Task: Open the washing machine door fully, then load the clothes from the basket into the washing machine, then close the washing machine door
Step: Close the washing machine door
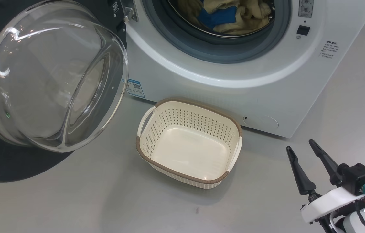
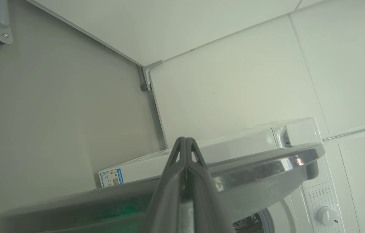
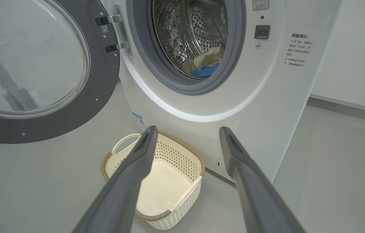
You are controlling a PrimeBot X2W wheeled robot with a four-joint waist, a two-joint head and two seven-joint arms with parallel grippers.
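The washing machine door (image 1: 53, 74) stands swung wide open to the left of the porthole, on its metal hinge (image 3: 117, 32). In the head view its black rim is cut off at the left and upper edges. The clothes (image 1: 230, 16) lie inside the steel drum (image 3: 198, 29) of the washing machine (image 1: 234, 81); the top edge of the head view cuts them off, so their extent cannot be determined. The basket (image 1: 198, 105) sits on the grey floor (image 1: 72, 200) just in front of the machine, below the porthole, with its bare bottom exposed.

The right gripper (image 1: 300, 145) hangs at the lower right with its fingers spread apart and nothing between them. It is clear of the basket.

The left gripper (image 2: 185, 140) has its fingers pressed together. They lie across the door's bright outer edge; contact cannot be confirmed.
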